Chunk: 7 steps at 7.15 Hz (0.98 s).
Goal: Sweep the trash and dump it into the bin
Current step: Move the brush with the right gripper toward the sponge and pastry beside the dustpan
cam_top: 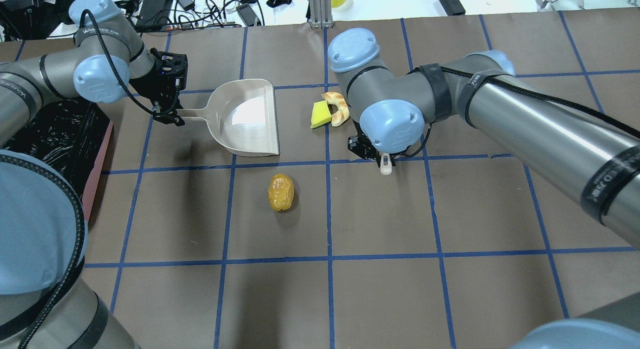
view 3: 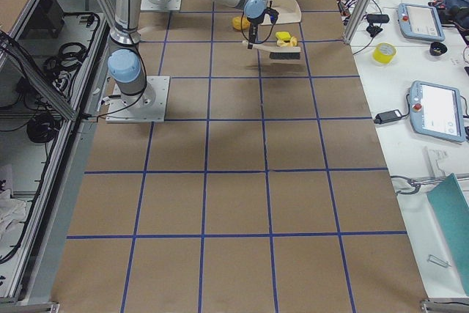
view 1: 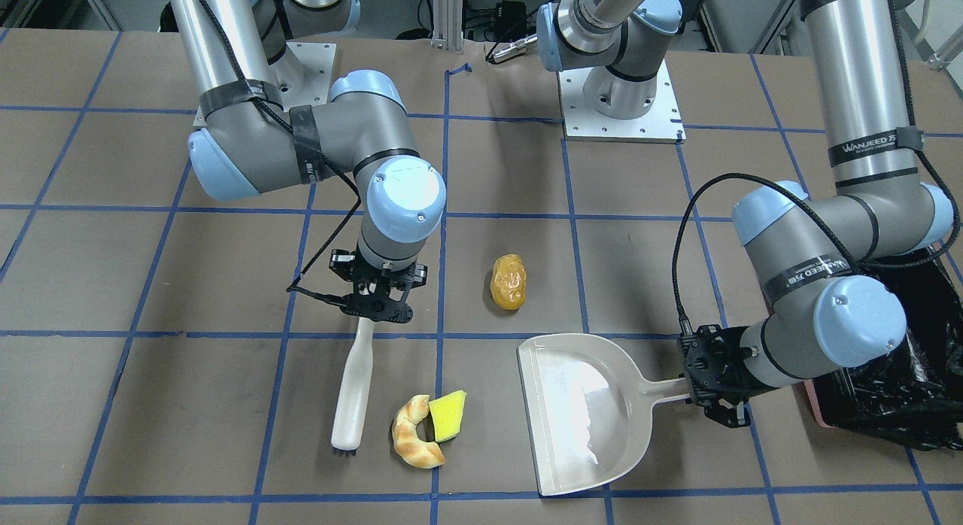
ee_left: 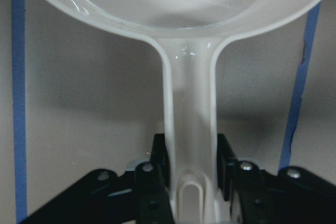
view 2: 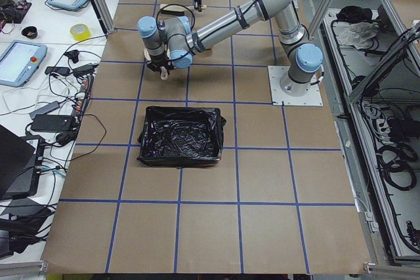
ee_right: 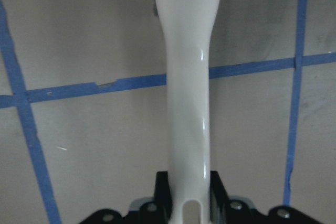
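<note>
My left gripper (view 1: 696, 393) is shut on the handle of a cream-white dustpan (view 1: 579, 412) that lies flat on the table; the left wrist view shows the fingers (ee_left: 160, 161) clamping the handle. My right gripper (view 1: 374, 311) is shut on a white brush (view 1: 353, 393) whose bristle end rests just left of the golden croissant (view 1: 416, 433) and the yellow-and-green sponge (view 1: 448, 414). These two touch each other, a short way from the dustpan's open mouth. The orange-brown potato lump (view 1: 509, 282) lies apart, nearer the robot. The pink bin (view 1: 816, 405) with its black bag stands behind the left arm.
The table is brown with blue tape grid lines (cam_top: 327, 214). The arm bases (view 1: 621, 96) are bolted at the robot's side. In the overhead view the bin (cam_top: 100, 159) sits at the left edge, next to the dustpan (cam_top: 247, 116). Cables and devices lie beyond the far table edge.
</note>
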Tool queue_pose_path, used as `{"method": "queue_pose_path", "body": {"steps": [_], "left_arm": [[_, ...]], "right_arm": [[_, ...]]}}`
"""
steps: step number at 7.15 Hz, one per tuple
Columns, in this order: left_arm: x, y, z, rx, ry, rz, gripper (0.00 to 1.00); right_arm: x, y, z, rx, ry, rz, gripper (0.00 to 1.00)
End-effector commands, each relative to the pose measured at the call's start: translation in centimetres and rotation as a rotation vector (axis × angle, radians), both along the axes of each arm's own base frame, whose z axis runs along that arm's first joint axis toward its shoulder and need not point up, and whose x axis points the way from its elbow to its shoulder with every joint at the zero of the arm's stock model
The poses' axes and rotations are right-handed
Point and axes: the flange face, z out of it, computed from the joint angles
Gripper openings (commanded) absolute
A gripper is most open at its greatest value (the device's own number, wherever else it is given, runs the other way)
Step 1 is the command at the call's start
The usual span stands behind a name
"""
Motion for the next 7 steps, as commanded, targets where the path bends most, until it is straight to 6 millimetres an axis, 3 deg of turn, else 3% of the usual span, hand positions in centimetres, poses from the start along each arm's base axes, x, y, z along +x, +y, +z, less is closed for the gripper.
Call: {"method": "queue_pose_path", "body": {"steps": [1, 7], "left_arm": [[-0.2, 0.4, 0.3, -0.001, 0.001, -0.003, 0.00], [-0.4, 0.7, 0.4, 0.006, 0.004, -0.001, 0.00]], "right_arm": [[5.8, -0.8, -1.7, -0.002, -0.036, 0.012, 0.00], [15.3, -1.3, -0.9, -0.024, -0.180, 0.071, 0.00]]}}
